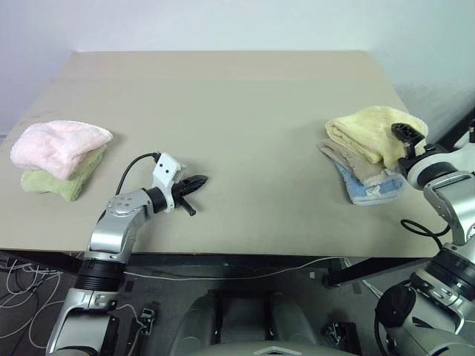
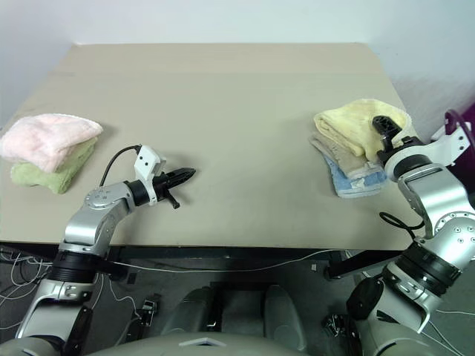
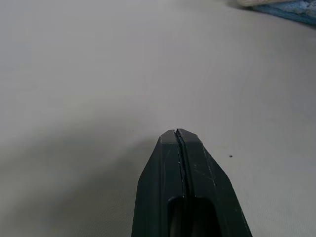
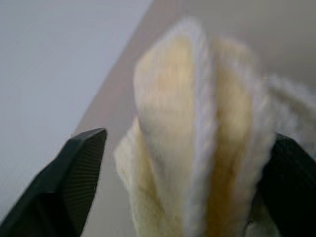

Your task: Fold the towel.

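The pale yellow towel point(image 1: 367, 130) lies folded on top of a small stack at the table's right side. My right gripper point(image 1: 408, 137) is at the towel's right edge, open. In the right wrist view its two black fingers stand wide apart with a folded edge of the towel point(image 4: 197, 123) between them, the left finger point(image 4: 79, 163) clear of the cloth. My left gripper point(image 1: 197, 182) hovers over bare table at the front left, shut with nothing in it. Its fingertips point(image 3: 177, 136) are pressed together.
Under the yellow towel lie a beige towel point(image 1: 345, 156) and a blue one point(image 1: 367, 189). At the far left a pink fluffy towel point(image 1: 59, 144) rests on a green one point(image 1: 63, 182). The tan table point(image 1: 237, 111) spreads between the stacks, and its front edge is near both arms.
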Motion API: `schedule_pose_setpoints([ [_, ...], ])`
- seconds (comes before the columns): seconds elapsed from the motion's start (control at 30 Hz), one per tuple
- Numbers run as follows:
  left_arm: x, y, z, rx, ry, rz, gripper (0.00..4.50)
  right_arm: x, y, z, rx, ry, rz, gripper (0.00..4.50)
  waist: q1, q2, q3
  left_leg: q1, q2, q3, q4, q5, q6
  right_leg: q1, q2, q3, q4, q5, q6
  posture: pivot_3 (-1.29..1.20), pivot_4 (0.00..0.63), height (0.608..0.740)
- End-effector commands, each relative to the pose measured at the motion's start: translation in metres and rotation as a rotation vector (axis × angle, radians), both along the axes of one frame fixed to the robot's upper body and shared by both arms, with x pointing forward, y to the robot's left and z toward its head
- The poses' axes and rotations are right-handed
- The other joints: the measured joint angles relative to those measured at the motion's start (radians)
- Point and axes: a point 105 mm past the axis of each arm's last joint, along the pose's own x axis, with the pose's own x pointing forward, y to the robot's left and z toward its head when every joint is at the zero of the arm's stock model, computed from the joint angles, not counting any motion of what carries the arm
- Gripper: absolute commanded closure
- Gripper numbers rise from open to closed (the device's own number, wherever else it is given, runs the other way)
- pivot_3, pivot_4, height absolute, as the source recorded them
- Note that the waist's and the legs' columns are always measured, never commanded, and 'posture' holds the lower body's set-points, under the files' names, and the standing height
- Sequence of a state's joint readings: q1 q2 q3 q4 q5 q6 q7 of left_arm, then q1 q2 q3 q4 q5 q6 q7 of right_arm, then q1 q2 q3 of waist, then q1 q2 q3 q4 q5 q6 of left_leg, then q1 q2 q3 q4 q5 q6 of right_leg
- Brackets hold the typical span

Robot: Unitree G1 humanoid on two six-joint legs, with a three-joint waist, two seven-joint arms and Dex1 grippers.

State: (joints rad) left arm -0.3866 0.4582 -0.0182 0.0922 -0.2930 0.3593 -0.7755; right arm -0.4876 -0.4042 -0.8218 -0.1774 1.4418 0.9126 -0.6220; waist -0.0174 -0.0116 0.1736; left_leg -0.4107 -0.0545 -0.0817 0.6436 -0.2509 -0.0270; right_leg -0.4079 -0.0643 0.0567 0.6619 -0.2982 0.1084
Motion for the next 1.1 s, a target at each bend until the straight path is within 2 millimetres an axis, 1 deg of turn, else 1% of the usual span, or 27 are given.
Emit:
schedule_pose_setpoints([
  [0.03,0.003,-0.003,0.012,-0.002,-0.047,-0.024,4.50,-0.018,-0.007,0.028,-0.030,-0.132,-0.036,0.05,0.001,0.000,0.000,0.000,0.000,0.000,0.000,0.000,0.000,0.000,0.000,0.000,0.000,0.000,0.000,0.00,0.150,0.740],
  [0.1,0.005,-0.004,0.011,-0.001,-0.043,-0.032,4.50,-0.024,-0.012,0.032,-0.056,-0.149,-0.064,0.05,0.002,0.000,0.000,0.000,0.000,0.000,0.000,0.000,0.000,0.001,0.000,0.000,0.000,0.000,0.000,0.00,0.150,0.740],
  [0.13,0.006,-0.005,0.010,0.002,-0.042,-0.033,4.50,-0.027,-0.014,0.034,-0.097,-0.148,-0.077,0.05,0.002,0.000,0.000,0.000,0.000,0.000,0.000,0.000,0.000,0.001,0.000,0.000,0.000,0.000,0.000,0.00,0.150,0.740],
  [0.2,0.008,-0.004,0.010,0.010,-0.048,-0.031,4.50,-0.027,-0.012,0.040,-0.208,-0.148,-0.075,0.05,0.003,0.000,0.000,0.000,0.000,0.000,0.000,0.000,0.000,0.001,0.000,0.000,0.000,0.000,0.000,0.00,0.150,0.740],
  [0.23,0.011,-0.003,0.012,0.009,-0.057,-0.017,4.50,-0.026,-0.006,0.045,-0.326,-0.148,-0.053,0.05,0.002,0.000,0.000,0.000,0.000,0.000,0.000,0.000,0.000,0.001,0.000,0.000,0.000,0.000,0.000,0.00,0.150,0.740],
  [0.27,0.014,0.000,0.014,0.013,-0.075,-0.002,4.50,-0.024,0.005,0.050,-0.473,-0.150,-0.022,0.05,0.000,0.001,0.000,0.000,0.000,0.000,0.001,0.000,0.000,0.001,0.000,0.000,0.000,0.000,0.000,0.00,0.150,0.740],
  [0.33,0.017,0.005,0.017,0.011,-0.092,0.022,4.50,-0.019,0.026,0.057,-0.708,-0.165,0.033,0.05,-0.004,0.001,0.000,0.000,0.000,0.000,0.000,0.000,0.000,0.000,0.001,0.000,0.000,0.000,0.000,0.00,0.150,0.740],
  [0.37,0.017,0.008,0.018,0.008,-0.098,0.033,4.50,-0.015,0.037,0.058,-0.756,-0.191,0.069,0.05,-0.007,0.001,0.000,0.001,0.001,0.000,0.000,0.000,0.000,0.000,0.001,0.000,0.000,0.000,0.000,0.00,0.150,0.740],
  [0.43,0.018,0.015,0.020,0.012,-0.109,0.061,4.50,-0.007,0.066,0.057,-0.828,-0.250,0.178,0.05,-0.009,0.000,0.000,0.001,0.002,0.000,0.000,0.000,0.000,0.001,0.002,0.000,0.000,0.000,0.000,0.00,0.150,0.740],
  [0.47,0.017,0.019,0.020,0.015,-0.114,0.075,4.50,-0.003,0.084,0.053,-0.864,-0.271,0.248,0.05,-0.009,0.000,0.000,0.001,0.002,0.000,0.000,0.000,0.000,0.001,0.001,0.000,0.000,0.000,0.000,0.00,0.150,0.740],
  [0.53,0.015,0.027,0.019,0.021,-0.117,0.105,4.50,0.003,0.119,0.036,-0.952,-0.297,0.395,0.05,-0.006,0.000,0.000,0.001,0.001,0.000,0.000,0.000,0.000,0.001,0.001,0.000,0.000,0.000,0.000,0.00,0.150,0.740],
  [0.57,0.013,0.029,0.018,0.024,-0.116,0.117,4.50,0.005,0.133,0.026,-0.963,-0.312,0.460,0.05,-0.005,0.000,0.000,0.001,0.001,0.000,0.001,0.000,0.000,0.001,0.001,0.000,-0.001,0.000,0.000,0.00,0.150,0.740],
  [0.6,0.011,0.033,0.018,0.028,-0.116,0.127,4.50,0.008,0.146,0.017,-0.962,-0.327,0.509,0.05,-0.002,0.000,0.001,0.001,0.001,0.000,0.000,0.000,0.000,0.001,0.001,0.000,-0.001,0.000,0.000,0.00,0.150,0.740],
  [0.63,0.008,0.036,0.017,0.028,-0.115,0.139,4.50,0.012,0.153,0.007,-0.958,-0.328,0.541,0.05,-0.001,0.000,0.001,0.001,0.001,0.000,0.000,0.000,0.000,0.001,0.000,0.000,-0.001,0.000,0.000,0.00,0.150,0.740],
  [0.7,0.002,0.042,0.016,0.029,-0.115,0.162,4.50,0.020,0.165,-0.009,-0.960,-0.332,0.585,0.05,0.003,0.000,0.001,0.001,0.001,0.000,0.001,0.000,0.000,0.001,0.000,0.000,-0.001,0.000,0.000,0.00,0.150,0.740],
  [0.8,-0.006,0.053,0.013,0.024,-0.110,0.191,4.50,0.027,0.181,-0.024,-0.975,-0.352,0.641,0.05,0.009,-0.001,0.001,0.001,0.000,-0.001,0.002,0.000,0.000,0.002,-0.001,-0.001,-0.002,0.000,0.000,0.00,0.150,0.740],
  [0.93,-0.021,0.071,0.011,0.020,-0.102,0.234,4.50,0.028,0.201,-0.042,-1.000,-0.388,0.718,0.05,0.003,-0.001,0.001,0.000,0.000,-0.002,0.001,0.000,0.000,0.001,-0.002,-0.002,-0.002,0.000,0.000,0.00,0.150,0.740],
  [1.1,-0.034,0.080,0.010,0.028,-0.098,0.288,4.50,0.029,0.208,-0.054,-0.996,-0.395,0.760,0.05,0.003,0.000,0.001,0.001,0.000,-0.002,0.000,0.000,0.000,0.001,-0.002,-0.002,-0.002,0.000,0.000,0.00,0.150,0.740],
])
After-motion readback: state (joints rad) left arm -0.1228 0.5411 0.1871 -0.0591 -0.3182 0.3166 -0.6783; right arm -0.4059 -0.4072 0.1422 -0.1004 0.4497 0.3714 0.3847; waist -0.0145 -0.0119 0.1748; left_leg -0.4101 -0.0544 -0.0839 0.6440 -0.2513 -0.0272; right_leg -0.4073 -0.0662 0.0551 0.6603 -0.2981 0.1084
